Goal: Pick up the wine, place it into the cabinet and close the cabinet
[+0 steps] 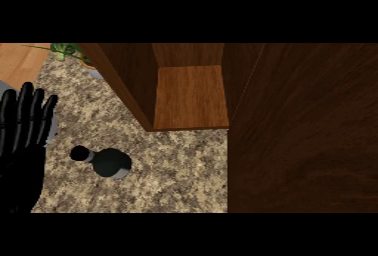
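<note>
Wine [109,162] stands upright on counter [184,165], untouched, near open cabinet [190,97]. Left hand [23,135] spread flat, resting; right hand unseen.

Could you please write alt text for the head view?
A dark glass wine bottle stands on a speckled granite counter before an open brown wooden cabinet. The left robot hand rests open at the left edge.

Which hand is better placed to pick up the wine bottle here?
The left hand, judging by position: it is open at the view's left edge, close beside the wine bottle on the counter. The right hand is not in view.
</note>
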